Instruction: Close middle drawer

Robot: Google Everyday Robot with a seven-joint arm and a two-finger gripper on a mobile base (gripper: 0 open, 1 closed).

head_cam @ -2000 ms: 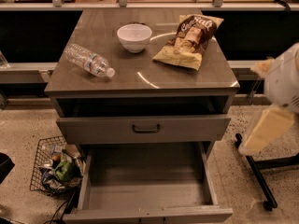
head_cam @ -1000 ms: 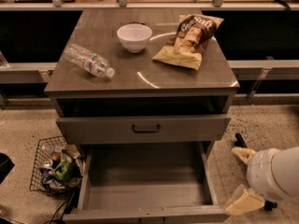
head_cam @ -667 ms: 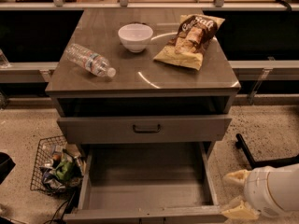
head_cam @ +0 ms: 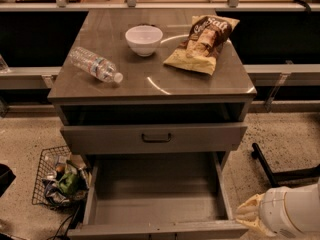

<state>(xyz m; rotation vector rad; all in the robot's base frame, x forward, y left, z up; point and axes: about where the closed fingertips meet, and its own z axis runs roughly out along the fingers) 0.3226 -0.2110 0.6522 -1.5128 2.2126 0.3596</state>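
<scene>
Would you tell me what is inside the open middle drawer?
The middle drawer shows only bare grey floor and walls; nothing visible lies in it. Its rear is hidden under the upper drawer. The gripper sits outside, by its front right corner.

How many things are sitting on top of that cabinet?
3: a plastic bottle lying at left, a white bowl mid-back, a chip bag at right. None seem hidden. The gripper sits low right, by the front corner of the open middle drawer.

White rounded arm [head_cam: 295, 210] ends in cream tool [head_cam: 250, 215], lower right.
</scene>
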